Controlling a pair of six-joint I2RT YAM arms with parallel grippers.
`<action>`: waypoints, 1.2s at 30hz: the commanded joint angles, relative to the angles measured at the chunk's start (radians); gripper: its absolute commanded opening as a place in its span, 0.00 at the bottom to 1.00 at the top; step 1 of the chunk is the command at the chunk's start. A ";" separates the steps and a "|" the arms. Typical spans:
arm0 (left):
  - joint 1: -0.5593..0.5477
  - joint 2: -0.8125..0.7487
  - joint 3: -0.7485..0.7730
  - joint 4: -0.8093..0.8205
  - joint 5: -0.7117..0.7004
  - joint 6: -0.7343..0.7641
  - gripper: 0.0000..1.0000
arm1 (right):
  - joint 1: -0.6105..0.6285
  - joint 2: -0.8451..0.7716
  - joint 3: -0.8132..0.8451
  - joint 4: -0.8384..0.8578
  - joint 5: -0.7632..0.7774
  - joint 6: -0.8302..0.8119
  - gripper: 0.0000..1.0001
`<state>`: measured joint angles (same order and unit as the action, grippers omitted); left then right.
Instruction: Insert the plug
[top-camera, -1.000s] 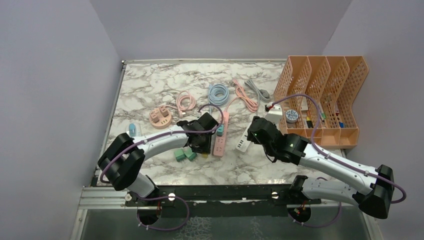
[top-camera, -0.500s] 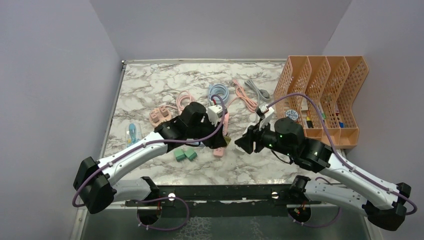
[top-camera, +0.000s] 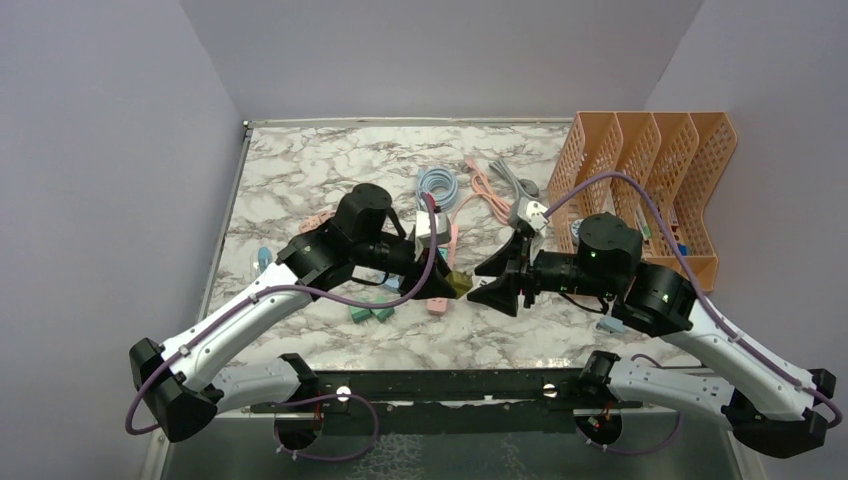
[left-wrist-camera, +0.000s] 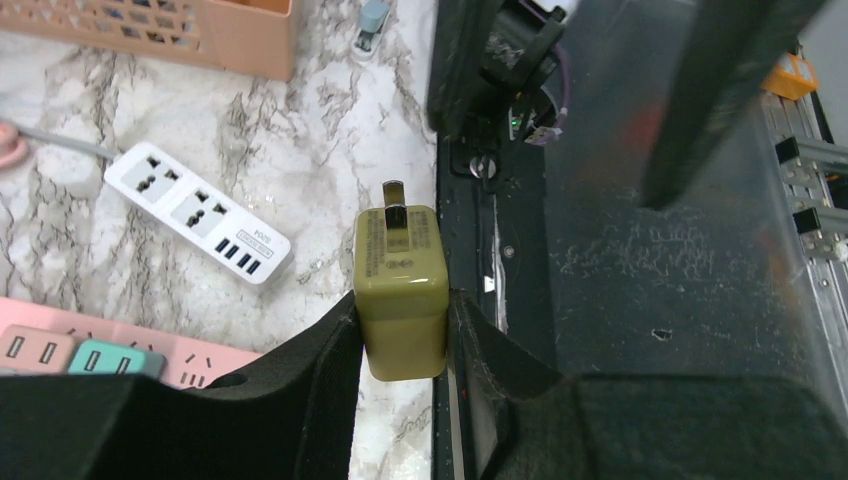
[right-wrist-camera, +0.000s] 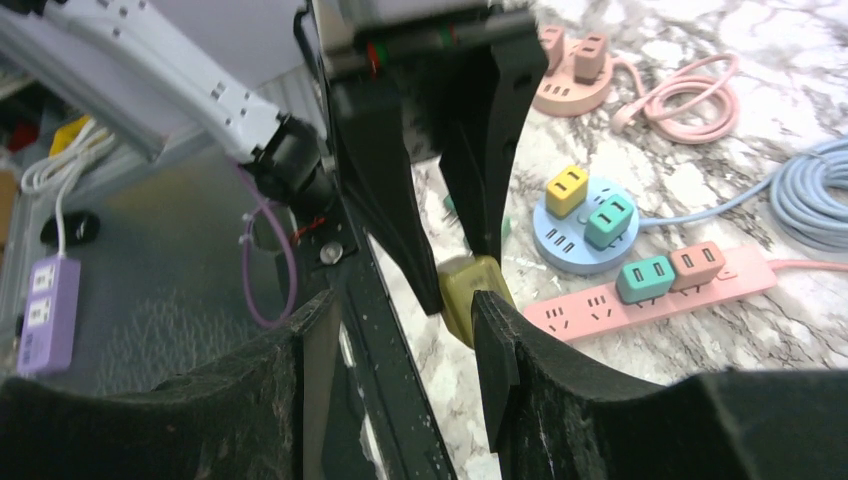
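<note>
**A:** Left fingers (left-wrist-camera: 310, 370) are shut on the plug (left-wrist-camera: 402, 290), gripping its olive body with the prongs pointing sideways, across the fingers.

**B:** And the right fingers (right-wrist-camera: 497, 360)?

**A:** They are parted with nothing between them, and wider than a second ago. Their tips stand just short of the plug, facing it.

**B:** What else has changed?

**A:** A second ago both arms were low over the bench (top-camera: 300, 170), among the strips. Now both are raised and point at each other above its near half, with the plug in the air between them.

**B:** What does that mean for the task?

**A:** I'd judge it a handover or re-grip rather than the insertion itself. No socket is near the prongs yet.

**B:** Is there room to move?

**A:** Plenty around the meeting point. The pink strip (right-wrist-camera: 640, 295) and white strip (left-wrist-camera: 195, 225) lie flat below and farther in, and the rack (top-camera: 640, 190) is well off to the right. Two things need watching: the bench's near edge is not far from the plug, so a dropped plug could bounce off the bench, and the left arm's purple cable (top-camera: 430, 250) loops close to its wrist.
</note>
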<state>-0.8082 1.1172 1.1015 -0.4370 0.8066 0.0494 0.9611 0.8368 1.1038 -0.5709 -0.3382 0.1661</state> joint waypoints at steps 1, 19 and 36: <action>0.008 -0.044 0.047 -0.029 0.122 0.070 0.16 | 0.005 -0.002 -0.017 0.011 -0.108 -0.106 0.52; 0.007 -0.072 0.056 -0.038 0.116 0.069 0.12 | 0.005 0.086 -0.045 0.101 -0.279 -0.258 0.35; 0.008 -0.082 0.074 -0.042 -0.064 0.007 0.67 | 0.005 0.040 -0.122 0.333 -0.177 -0.140 0.01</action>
<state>-0.8051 1.0546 1.1393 -0.5426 0.8524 0.0837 0.9565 0.9375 1.0271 -0.4465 -0.5686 -0.0593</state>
